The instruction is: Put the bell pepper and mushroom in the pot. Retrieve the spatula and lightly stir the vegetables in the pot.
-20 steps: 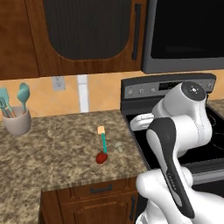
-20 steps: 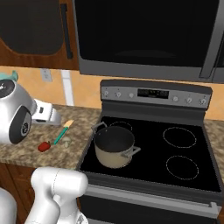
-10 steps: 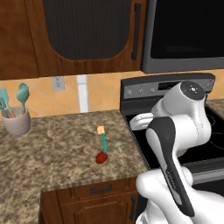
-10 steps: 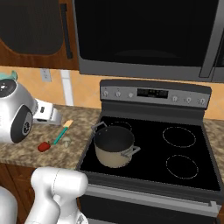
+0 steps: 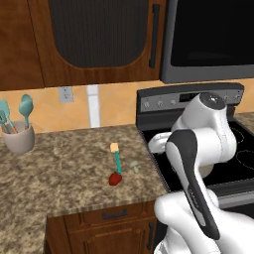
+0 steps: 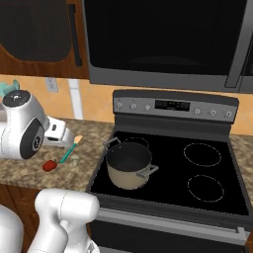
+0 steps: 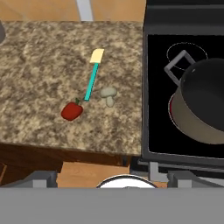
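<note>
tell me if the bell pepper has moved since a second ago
No. The bell pepper lies in the same spot on the counter, just below the spatula handle's end, same as before in the left base view.

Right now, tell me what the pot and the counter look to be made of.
Pot: probably metal, its beige wall smooth and matte, its interior dark, with angular grey loop handles. Counter: looks like polished granite, from its brown speckling; a rendered image can't rule out laminate.

The arm (image 5: 201,144) was glossy white with rounded, bulbous links, dark grey joint bands and a grey-capped elbow.
</note>
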